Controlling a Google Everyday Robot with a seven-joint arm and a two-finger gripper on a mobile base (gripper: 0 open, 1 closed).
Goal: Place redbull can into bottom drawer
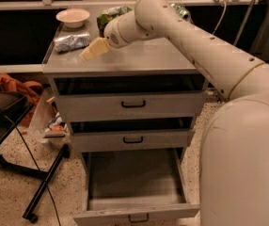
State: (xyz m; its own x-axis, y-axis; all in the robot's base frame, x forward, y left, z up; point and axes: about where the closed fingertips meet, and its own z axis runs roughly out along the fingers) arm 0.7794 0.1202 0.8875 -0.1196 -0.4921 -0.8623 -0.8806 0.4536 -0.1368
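The redbull can [72, 42], silver and blue, lies on its side on the left part of the grey cabinet top [153, 60]. My gripper [86, 54] hangs just right of the can and slightly nearer to me, pointing at it and apart from it, holding nothing I can see. The bottom drawer [134, 180] is pulled out near the floor, and its flat grey inside holds nothing.
A white bowl [73, 17] and a green snack bag [110, 14] sit at the back of the top. A green can [180, 11] shows behind my arm. The two upper drawers [130, 105] are shut. A black stand [12, 126] and an orange bag [17, 86] are at left.
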